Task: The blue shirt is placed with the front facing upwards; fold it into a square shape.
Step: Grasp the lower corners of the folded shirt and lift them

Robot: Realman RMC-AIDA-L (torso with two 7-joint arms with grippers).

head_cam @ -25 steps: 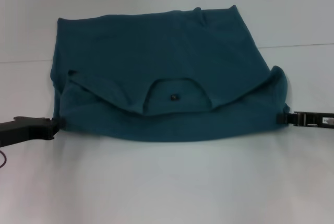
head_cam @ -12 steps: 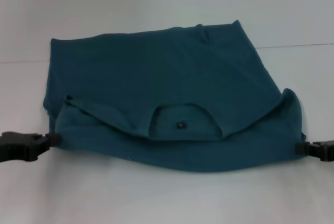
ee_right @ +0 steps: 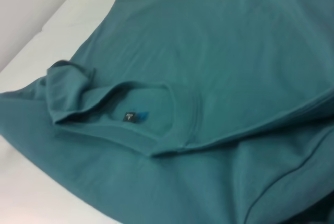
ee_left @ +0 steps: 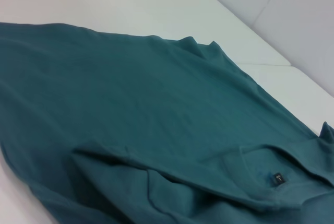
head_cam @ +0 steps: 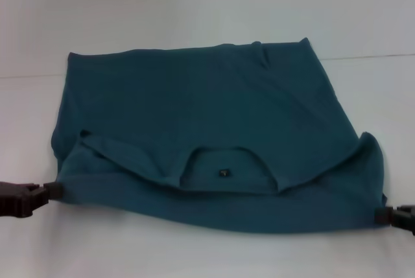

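Observation:
The blue shirt [head_cam: 207, 103] lies on the white table, with its neck end doubled over toward me. The neck opening and a small dark label [head_cam: 224, 173] face up near the front fold. A small white character shows on the label. My left gripper [head_cam: 57, 191] is shut on the shirt's near left corner, low at the picture's left edge. At the near right corner my right gripper [head_cam: 381, 214] is also shut on the cloth. The left wrist view shows the folded layer and the label [ee_left: 278, 178]. The right wrist view shows the collar and the label [ee_right: 129, 116]. Neither wrist view shows fingers.
The white table [head_cam: 194, 6] stretches behind and in front of the shirt. A thin seam [head_cam: 376, 56] crosses the table behind the shirt's right side. No other objects are in view.
Both grippers have moved nearer to me and farther apart, dragging the shirt's front fold with them. The cloth now lies wider and flatter.

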